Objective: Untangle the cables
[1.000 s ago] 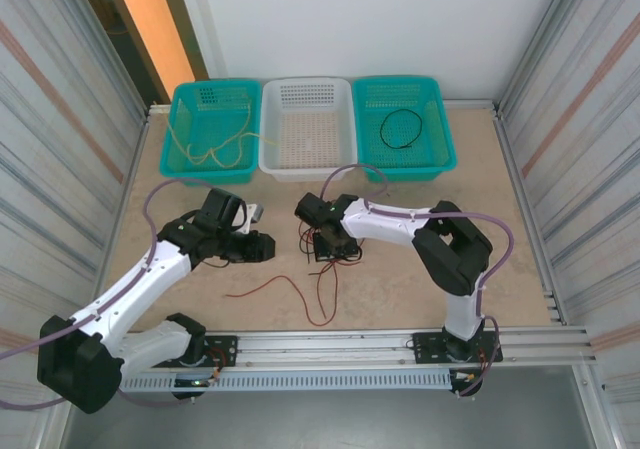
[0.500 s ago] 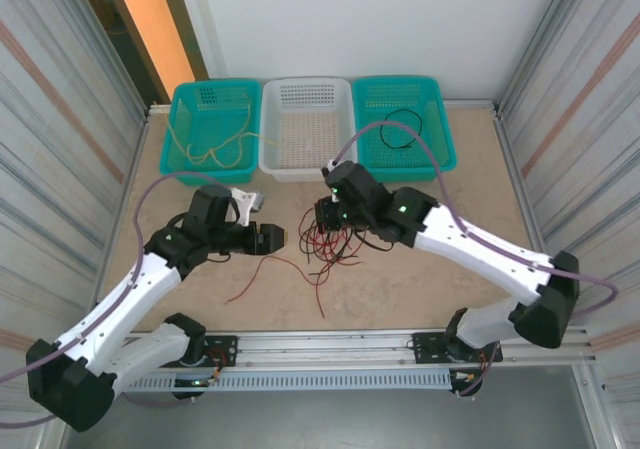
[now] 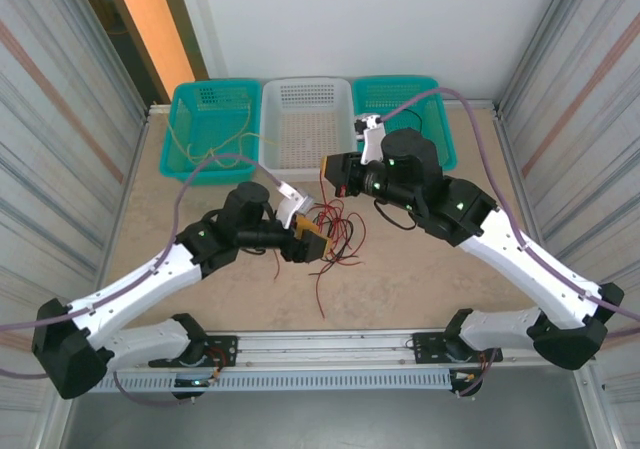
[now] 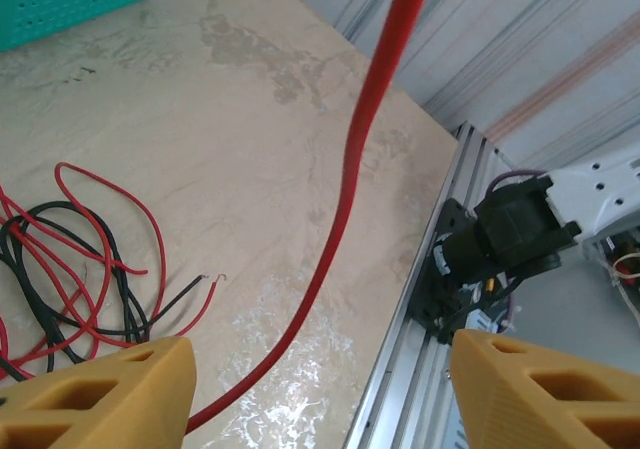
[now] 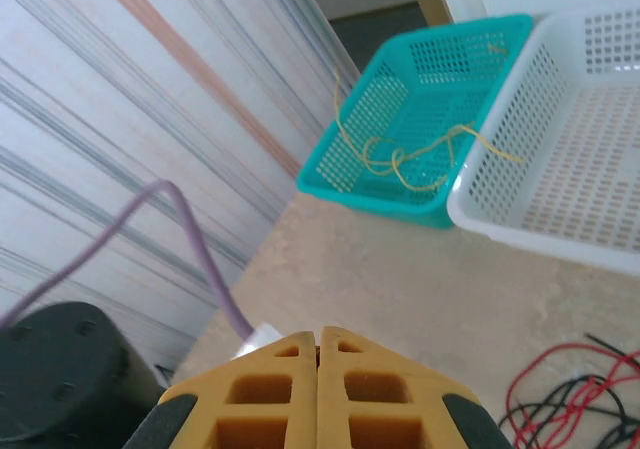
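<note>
Cables (image 3: 338,231) in red and black lie in a loose heap at the middle of the desk (image 3: 420,279), between the two arms. The left gripper (image 3: 308,244) has pushed in from the left since half a second ago and now sits at the heap's near-left edge. Its fingers (image 4: 110,394) are spread wide, with the red strand (image 4: 350,169) passing between them untouched. The right gripper (image 3: 333,172), which was down in the tangle then, has lifted and now hangs above it, just in front of the white basket (image 3: 305,129). Its fingers (image 5: 270,389) are pressed together on the red strand, which climbs steeply off the desk. The heap has stayed about where it was.
</note>
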Controlling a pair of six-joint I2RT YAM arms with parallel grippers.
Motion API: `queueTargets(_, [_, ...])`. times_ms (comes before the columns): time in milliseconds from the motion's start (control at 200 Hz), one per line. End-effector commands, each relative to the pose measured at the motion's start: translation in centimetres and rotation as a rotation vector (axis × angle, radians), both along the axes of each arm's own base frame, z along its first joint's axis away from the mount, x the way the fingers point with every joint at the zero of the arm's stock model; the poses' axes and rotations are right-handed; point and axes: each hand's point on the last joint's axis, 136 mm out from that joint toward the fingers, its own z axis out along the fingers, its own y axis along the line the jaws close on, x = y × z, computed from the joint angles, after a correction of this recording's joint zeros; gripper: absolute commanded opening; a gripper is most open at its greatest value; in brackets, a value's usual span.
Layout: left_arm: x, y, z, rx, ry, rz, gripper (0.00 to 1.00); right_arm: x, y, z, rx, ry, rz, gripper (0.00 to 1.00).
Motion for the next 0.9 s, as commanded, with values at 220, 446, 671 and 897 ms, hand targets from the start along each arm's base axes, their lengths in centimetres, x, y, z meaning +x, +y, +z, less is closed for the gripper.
queueTargets(220, [0.5,-1.2,1.1,-0.010,-0.073,-0.029,0.43,-0.2,-1.4,4.7,0.145,-0.060,0.020,0.00])
queueTargets(446, [0.2,-1.8,0.8,-0.015,-0.078,-0.046,0.31,0.2,-2.3,5.0,0.194,-0.049,0.009,0.00])
queueTargets(671, [0.2,-2.6,0.9,-0.028,-0.088,-0.059,0.13,0.2,-2.7,5.2,0.221,-0.047,0.009,0.00])
queueTargets(897, [1.9,-1.4,2.3,0.003,-0.149,0.057,0.00,1.0,-4.2,4.1,0.200,-0.022,-0.053,0.17])
